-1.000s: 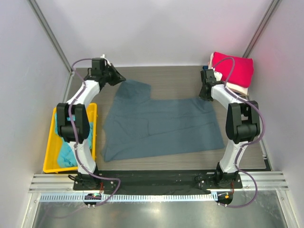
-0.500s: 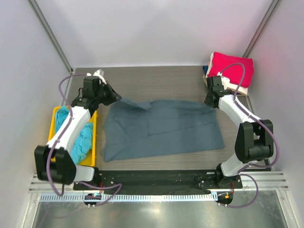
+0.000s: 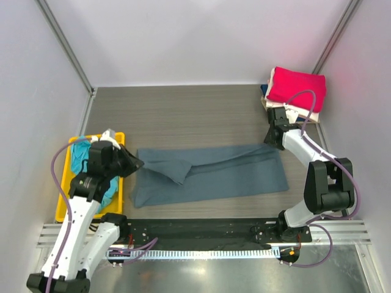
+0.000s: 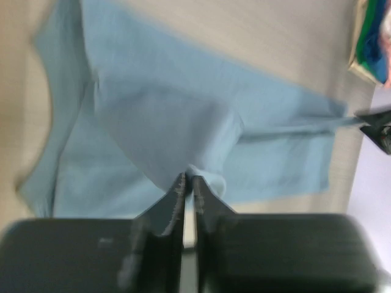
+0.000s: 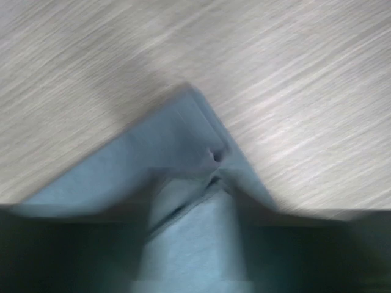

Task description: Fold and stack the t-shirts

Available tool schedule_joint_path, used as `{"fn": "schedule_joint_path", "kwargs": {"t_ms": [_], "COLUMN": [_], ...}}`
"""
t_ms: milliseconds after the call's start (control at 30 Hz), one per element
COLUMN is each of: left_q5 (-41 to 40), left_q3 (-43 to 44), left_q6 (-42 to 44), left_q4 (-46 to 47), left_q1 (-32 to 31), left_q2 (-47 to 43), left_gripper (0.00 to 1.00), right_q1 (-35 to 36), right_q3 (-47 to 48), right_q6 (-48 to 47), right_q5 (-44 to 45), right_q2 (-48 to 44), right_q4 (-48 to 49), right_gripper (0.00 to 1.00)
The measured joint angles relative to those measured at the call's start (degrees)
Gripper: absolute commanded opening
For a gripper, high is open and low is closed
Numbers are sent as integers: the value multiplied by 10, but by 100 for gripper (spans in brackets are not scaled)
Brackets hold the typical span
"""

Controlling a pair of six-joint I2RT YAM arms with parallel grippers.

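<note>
Now the large slate grey-blue cotton t-shirt point(image 3: 232, 174) is a long, narrow band. A second ago it lay spread wide, its far edge reaching towards the back of the wood-grain worktop point(image 3: 183, 116). Since then my left fingers point(image 3: 138, 163) have come from the far left corner to a spot just beside the yellow plastic bin point(image 3: 63, 207). My right fingers point(image 3: 271, 139) have drawn a little nearer too.

The grey-blue shirt runs left to right across the near half of the worktop. Its far half is folded forward over the rest. A loose triangular flap hangs over the fold left of centre, and the right end lies flatter and squarer.

In the left wrist view, the left fingers are nearly closed above the shirt, with no cloth between them. Below them the fabric stretches away. The right fingers sit at the shirt's far right corner. In the blurred right wrist view a ridge of cloth runs between them, but I cannot tell whether they clamp it.

A folded crimson t-shirt point(image 3: 299, 88) tops a stack in the far right corner, over a cream t-shirt point(image 3: 303, 113), well apart from the band. A bright teal t-shirt point(image 3: 76, 160) lies crumpled in the bin.
</note>
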Motion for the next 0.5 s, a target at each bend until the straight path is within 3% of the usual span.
{"fn": "schedule_joint_path", "kwargs": {"t_ms": [33, 67, 133, 167, 233, 333, 500], "left_q5": [5, 9, 15, 13, 1, -16, -14], "left_q3": [-12, -18, -28, -28, -21, -3, -14], "left_q6": [-9, -16, -27, -30, -34, -33, -36], "left_q4": [-22, -36, -83, -104, -136, -152, -112], "left_q1": [0, 0, 0, 0, 0, 0, 0], "left_q2": [-19, -30, -61, -73, -91, -98, -20], "left_gripper": [28, 35, 51, 53, 55, 50, 46], "right_q1": [-4, -7, -12, -13, -14, -14, 0], "right_q3": [-6, -11, -21, -24, -28, -28, -28], "right_q6": [2, 3, 3, 4, 5, 7, 9], "right_q5": [0, 1, 1, 1, 0, -11, -56], "right_q2": [-3, -7, -17, -23, -40, -80, -116], "right_q4": [2, 0, -2, -3, -9, -12, -2], "right_gripper": [89, 99, 100, 100, 100, 99, 95]}}
